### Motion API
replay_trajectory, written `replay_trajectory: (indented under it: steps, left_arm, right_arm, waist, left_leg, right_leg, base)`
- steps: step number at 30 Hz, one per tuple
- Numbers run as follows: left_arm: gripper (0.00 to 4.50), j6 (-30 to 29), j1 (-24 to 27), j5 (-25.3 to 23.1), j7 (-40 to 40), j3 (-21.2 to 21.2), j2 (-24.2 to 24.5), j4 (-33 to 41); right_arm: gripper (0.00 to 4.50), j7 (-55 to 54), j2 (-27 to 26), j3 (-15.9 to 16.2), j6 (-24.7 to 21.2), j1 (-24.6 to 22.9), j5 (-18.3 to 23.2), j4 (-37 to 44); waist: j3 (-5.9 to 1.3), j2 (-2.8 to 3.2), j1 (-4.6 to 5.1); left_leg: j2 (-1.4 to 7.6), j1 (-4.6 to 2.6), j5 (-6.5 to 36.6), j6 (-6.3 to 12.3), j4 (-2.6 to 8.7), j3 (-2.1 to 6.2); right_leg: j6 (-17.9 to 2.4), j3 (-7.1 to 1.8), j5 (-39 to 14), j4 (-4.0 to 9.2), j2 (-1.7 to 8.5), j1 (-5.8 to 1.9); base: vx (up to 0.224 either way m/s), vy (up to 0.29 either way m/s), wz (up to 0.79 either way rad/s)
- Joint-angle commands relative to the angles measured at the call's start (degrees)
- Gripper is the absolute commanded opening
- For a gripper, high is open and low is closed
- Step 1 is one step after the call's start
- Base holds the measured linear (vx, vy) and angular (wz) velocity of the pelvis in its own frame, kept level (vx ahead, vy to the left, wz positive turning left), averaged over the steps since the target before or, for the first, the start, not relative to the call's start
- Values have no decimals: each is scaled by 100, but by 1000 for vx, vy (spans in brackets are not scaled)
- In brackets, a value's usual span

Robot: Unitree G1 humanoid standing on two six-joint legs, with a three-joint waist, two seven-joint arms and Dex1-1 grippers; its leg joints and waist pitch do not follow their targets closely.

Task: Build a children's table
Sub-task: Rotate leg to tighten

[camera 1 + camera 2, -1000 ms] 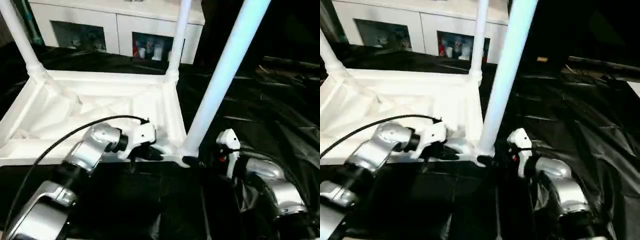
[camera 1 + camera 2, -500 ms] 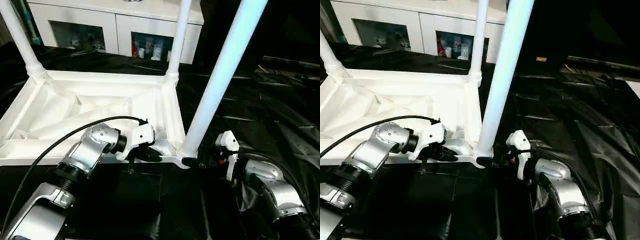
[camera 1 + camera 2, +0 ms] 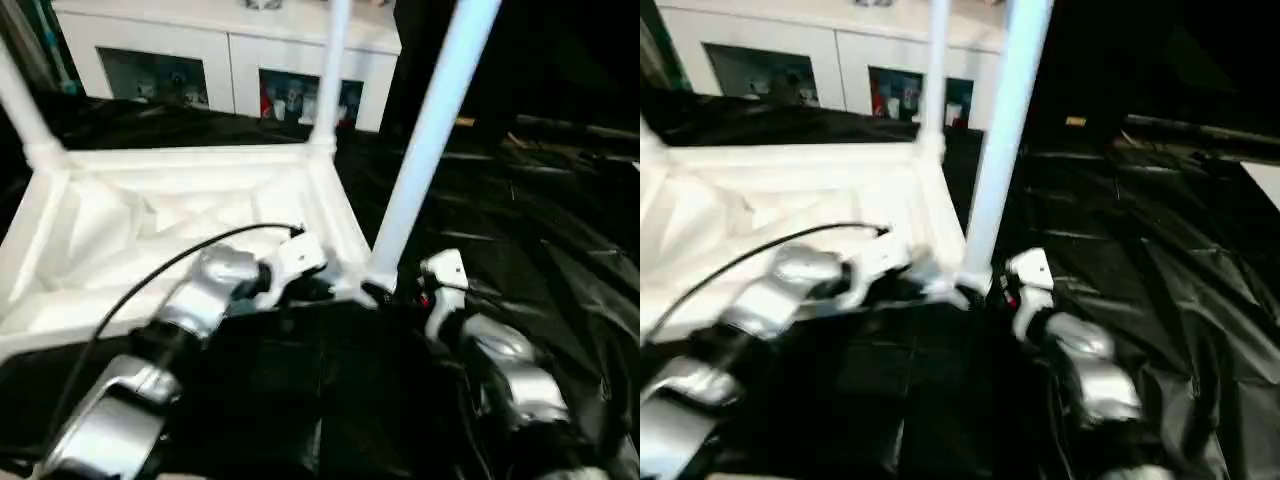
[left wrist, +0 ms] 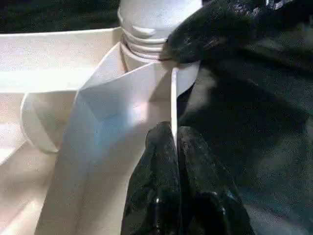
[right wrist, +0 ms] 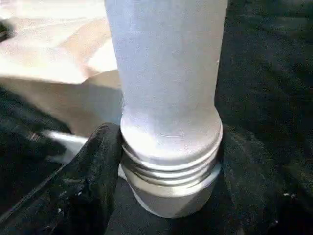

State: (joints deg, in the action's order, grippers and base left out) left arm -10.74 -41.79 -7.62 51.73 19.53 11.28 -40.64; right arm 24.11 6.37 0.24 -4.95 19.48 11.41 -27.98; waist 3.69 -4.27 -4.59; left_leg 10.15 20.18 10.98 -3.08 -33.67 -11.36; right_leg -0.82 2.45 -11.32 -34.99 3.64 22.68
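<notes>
Black cloth [image 3: 560, 250] covers the large work table, and a white cabinet [image 3: 225, 60] with glass doors stands behind it at 12 o'clock. On the cloth lies one children's table [image 3: 180, 215], turned upside down, so its ribbed underside faces up. It occupies the part of the surface from 9 to 12 o'clock.

Three legs are visible standing up from the corner sockets: one leg [image 3: 20, 100] at the far 10 o'clock corner, a second leg [image 3: 328, 75] at the far 12 o'clock corner, and the near leg [image 3: 425, 140] at the near corner toward 1 o'clock, tilted a little to the right. The fourth corner, at 8 o'clock, is out of the picture.

Two grippers work at this near corner. The left gripper [image 4: 173, 142] has its two black fingers [image 4: 156, 186] almost fully together, pinching the thin edge of the table rim just beside the socket. The right gripper [image 5: 166, 161] is around the base of the near leg: its fingers [image 5: 93, 176] are spread as wide as the leg and press on both sides of the threaded collar, just above the socket. In the left wrist view one right finger touches the ribbed collar of this leg.
</notes>
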Motion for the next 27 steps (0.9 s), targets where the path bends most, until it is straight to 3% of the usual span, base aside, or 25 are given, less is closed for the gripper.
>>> replay_trajectory:
  steps: [1, 5, 7, 11, 12, 17, 20, 21, 23, 27]
  left_arm:
    - [0, -113, 9, 28, -330, 147, -474, -333]
    - [0, -121, -173, -78, -787, 73, -788, -655]
    - [0, -38, -212, -99, -798, 94, -894, -732]
    - [0, 49, -168, -78, -601, 129, -842, -633]
    - [0, 51, -152, -81, -524, 144, -808, -598]
    - [0, 212, 75, 29, 187, 195, -340, -181]
    - [0, 419, 218, 70, 627, 260, -48, 16]
    - [0, 449, 248, 82, 719, 270, 13, 60]
    - [0, 635, 434, 279, 1281, 309, 228, 375]
    - [0, 619, 655, 377, 1787, 428, 509, 837]
  right_arm:
    - [271, -795, -113, -218, 5, 226, -156, -416]
    - [271, -1349, -321, -242, 102, 473, -319, -753]
    - [271, -1353, -327, -49, 247, 495, -550, -779]
    - [271, -1027, -286, -71, 428, 386, -455, -637]
    - [327, -938, -252, -81, 478, 355, -421, -598]
    - [366, 273, 344, 6, 400, 37, -110, -80]
    - [377, 918, 749, 147, 314, -116, -80, 182]
    - [377, 1078, 829, 175, 304, -151, -61, 246]
    - [377, 1561, 1086, 260, 318, -261, 8, 474]
    - [377, 1982, 1246, 302, 425, -298, 97, 552]
  waist:
    - [-317, 14, 23]
    - [-350, -18, 5]
    - [-357, -38, -19]
    - [-364, -43, -37]
    - [-369, -34, -42]
    - [-367, -45, -78]
    - [-348, -8, -68]
    - [-338, -24, -74]
    - [-338, -22, -65]
    - [-347, -20, -49]
  left_leg:
    - [321, -67, 1352, -62, 436, 185]
    - [306, -47, 1147, 44, 411, 170]
    - [300, -29, 965, 159, 397, 159]
    - [309, -23, 867, 289, 390, 151]
    - [313, -24, 829, 322, 388, 148]
    - [321, 7, 733, 492, 374, 151]
    - [329, -15, 920, 491, 385, 145]
    - [352, -16, 1069, 403, 399, 159]
    - [363, -13, 1165, 340, 413, 172]
    - [365, -10, 1081, 296, 414, 163]
  right_leg:
    - [-985, -280, -1903, 516, 524, -175]
    - [-988, -285, -1543, 486, 520, -209]
    - [-1006, -282, -1310, 464, 523, -223]
    - [-1075, -276, -1048, 439, 518, -235]
    - [-1115, -275, -964, 426, 516, -237]
    - [-1176, -272, -768, 412, 518, -279]
    - [-1157, -269, -1081, 451, 517, -239]
    - [-1088, -272, -1424, 481, 538, -243]
    - [-1068, -272, -1578, 486, 541, -243]
    - [-1132, -272, -1409, 455, 528, -218]
  base:
    - [0, 0, 0]
    - [0, 0, 0]
    - [0, 0, 0]
    - [0, 0, 0]
    - [0, 0, 0]
    - [0, 0, 0]
    - [0, 0, 0]
    - [0, 0, 0]
    - [0, 0, 0]
    - [0, 0, 0]
